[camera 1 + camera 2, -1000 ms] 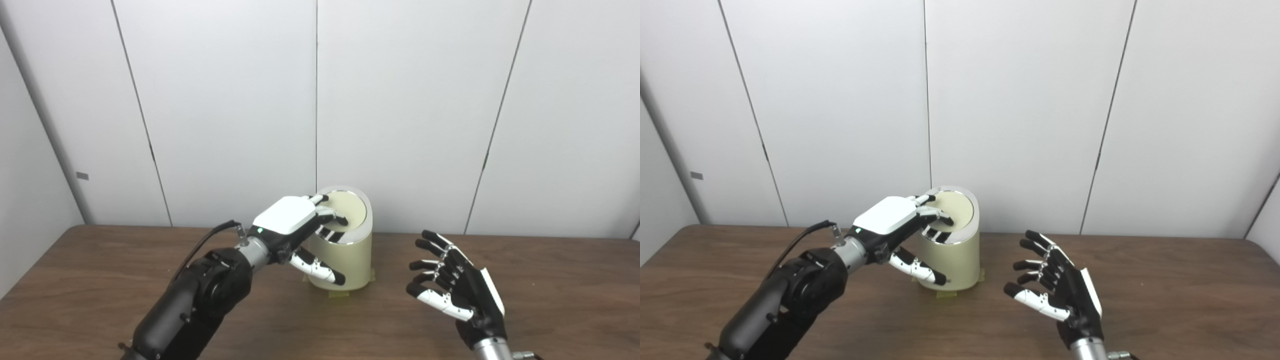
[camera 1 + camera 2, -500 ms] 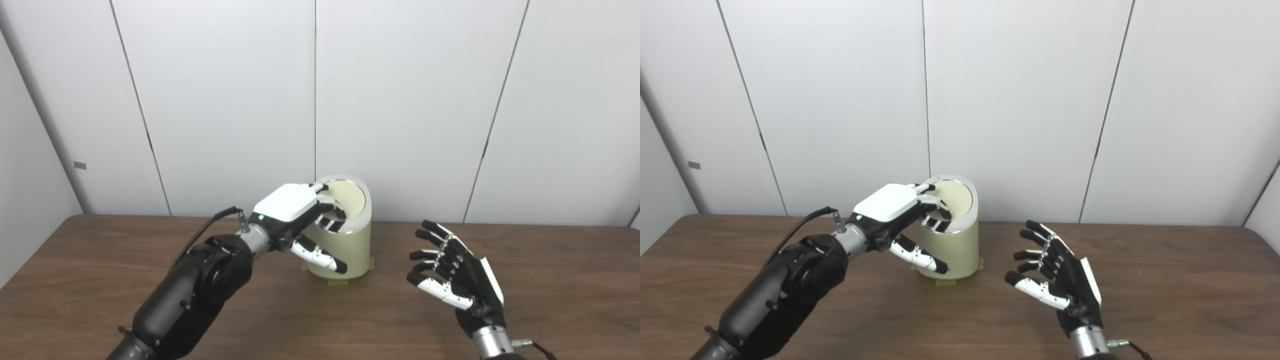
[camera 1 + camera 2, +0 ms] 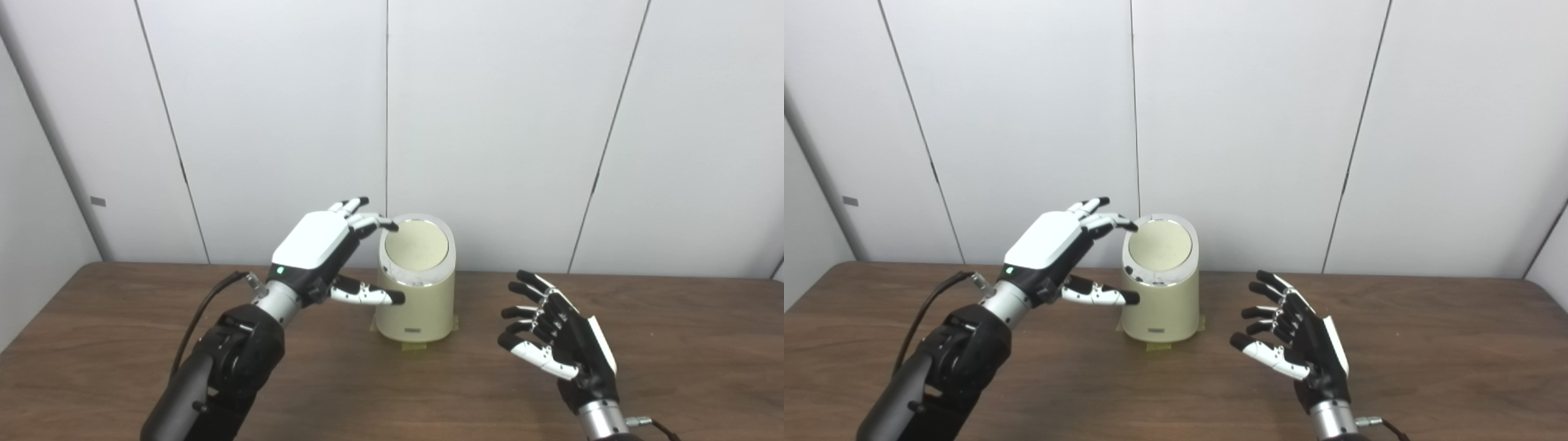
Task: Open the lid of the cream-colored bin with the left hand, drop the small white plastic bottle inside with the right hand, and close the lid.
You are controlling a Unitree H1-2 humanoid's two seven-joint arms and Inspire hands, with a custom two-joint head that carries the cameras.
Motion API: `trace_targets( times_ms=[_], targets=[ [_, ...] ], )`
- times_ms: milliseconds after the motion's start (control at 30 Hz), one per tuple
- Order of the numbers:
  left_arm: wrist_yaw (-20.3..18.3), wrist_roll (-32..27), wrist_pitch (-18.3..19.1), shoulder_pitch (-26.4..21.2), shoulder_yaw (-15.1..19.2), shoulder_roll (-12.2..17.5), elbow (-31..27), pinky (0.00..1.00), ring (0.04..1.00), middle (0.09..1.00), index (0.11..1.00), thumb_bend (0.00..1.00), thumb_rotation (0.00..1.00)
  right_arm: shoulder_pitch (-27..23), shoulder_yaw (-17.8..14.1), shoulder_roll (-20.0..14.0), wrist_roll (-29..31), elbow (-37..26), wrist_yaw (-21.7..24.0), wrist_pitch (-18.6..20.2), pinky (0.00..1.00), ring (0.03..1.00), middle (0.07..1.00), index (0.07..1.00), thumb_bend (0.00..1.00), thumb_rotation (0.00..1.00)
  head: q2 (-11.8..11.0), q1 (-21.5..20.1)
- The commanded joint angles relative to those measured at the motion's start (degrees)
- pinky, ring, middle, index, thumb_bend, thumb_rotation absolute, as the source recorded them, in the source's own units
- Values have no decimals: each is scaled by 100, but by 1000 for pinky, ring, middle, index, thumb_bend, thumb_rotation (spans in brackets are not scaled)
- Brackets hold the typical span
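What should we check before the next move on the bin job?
1. Lid shut flush in the chrome ring: ok.
2. Left hand clear of the lid: ok, open, fingertips beside the rim's left edge.
3. Right hand holding nothing: ok, part open, palm turned inward, to the right of the cream bin.
4. Small white bottle accounted for: cannot tell, it shows in neither view; possibly inside already.
5. Bin upright on the table: ok, tape tabs show at its base.
6. Path for pulling both arms back: ok, nothing shows near either one.
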Motion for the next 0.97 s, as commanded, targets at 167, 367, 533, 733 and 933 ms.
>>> trace_targets(
  times_ms=[167,367,533,733,933],
  targets=[
    [516,-1245,133,604,868,-546,-518,785,876,864,848,756,385,-179,-23,-67,11,-107,21,-272,483,614,785,795,869,269,-18,29],
    [398,-2949,498,1386,1565,-1129,-702,649,736,767,793,743,298,-150,-46,-66,19,-140,-8,-227,494,623,787,788,879,279,-38,45],
    [293,-4018,624,1822,1896,-1404,-651,485,607,669,741,686,263,-106,-64,-69,-57,-199,-74,-243,535,637,788,787,875,288,-34,39],
    [163,-4609,514,2044,1925,-1382,-470,518,635,695,762,670,198,-50,-97,-123,-204,-256,-152,-209,575,641,811,790,869,314,-12,25],
    [84,-4670,488,2100,1844,-1292,-394,586,693,727,756,709,217,5,-105,-143,-234,-292,-158,-219,584,647,808,794,865,325,8,12]
  ],
)
